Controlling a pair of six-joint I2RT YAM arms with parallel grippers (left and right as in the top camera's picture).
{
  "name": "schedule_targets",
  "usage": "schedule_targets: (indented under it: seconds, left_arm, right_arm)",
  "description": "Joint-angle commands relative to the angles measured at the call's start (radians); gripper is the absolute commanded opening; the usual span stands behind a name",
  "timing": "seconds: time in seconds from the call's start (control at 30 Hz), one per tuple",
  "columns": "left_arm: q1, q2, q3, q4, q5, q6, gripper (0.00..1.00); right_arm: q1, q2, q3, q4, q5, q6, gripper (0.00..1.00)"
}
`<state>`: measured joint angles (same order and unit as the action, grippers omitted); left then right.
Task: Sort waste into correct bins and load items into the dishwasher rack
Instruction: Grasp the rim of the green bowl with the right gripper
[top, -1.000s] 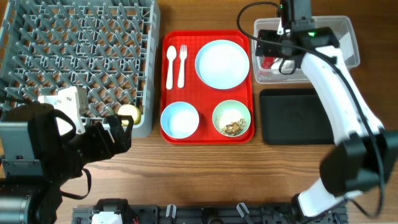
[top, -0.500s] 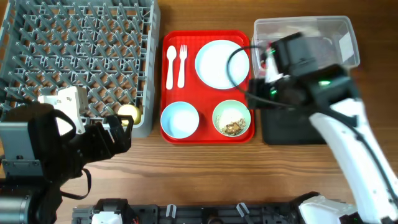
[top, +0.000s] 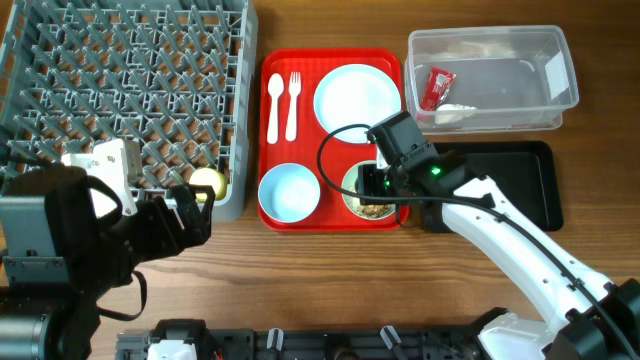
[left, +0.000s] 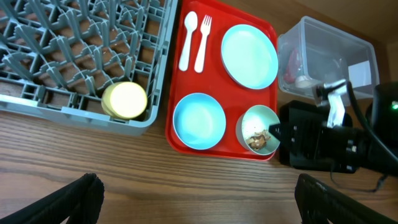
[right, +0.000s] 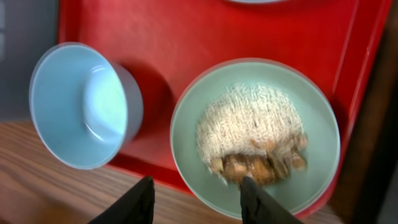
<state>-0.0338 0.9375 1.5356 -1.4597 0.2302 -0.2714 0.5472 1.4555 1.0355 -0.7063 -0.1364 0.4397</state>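
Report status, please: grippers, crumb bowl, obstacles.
Left gripper open, right gripper open above crumb bowl on red tray. Blue bowl beside, not touching.

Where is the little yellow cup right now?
In the overhead view the yellow cup sits in the lower right corner of the rack, left of centre. It is just across the rack wall from the blue bowl on the red tray.

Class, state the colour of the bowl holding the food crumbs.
Pale green bowl, clearest in the right wrist view.
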Motion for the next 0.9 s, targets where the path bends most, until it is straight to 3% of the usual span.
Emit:
schedule_targets:
  seconds: [0.0, 0.43, 0.77, 0.87]
  left_arm:
    - [-0.005, 0.001, 0.009, 0.000, 0.008, -0.005, 1.00]
    - [-0.005, 0.001, 0.009, 0.000, 0.008, -0.005, 1.00]
    - [-0.005, 0.001, 0.009, 0.000, 0.009, -0.005, 1.00]
    - [-0.005, 0.001, 0.009, 0.000, 0.009, -0.005, 1.00]
  right_arm:
    - [0.000, 0.033, 0.004, 0.085, -0.130, -0.101, 0.47]
    - [0.013, 0.342, 0.004, 0.184, -0.125, -0.084, 0.41]
    - [0.017, 0.344, 0.029, 0.153, -0.075, -0.071, 0.04]
    - [0.026, 0.344, 0.037, 0.133, -0.068, -0.035, 0.04]
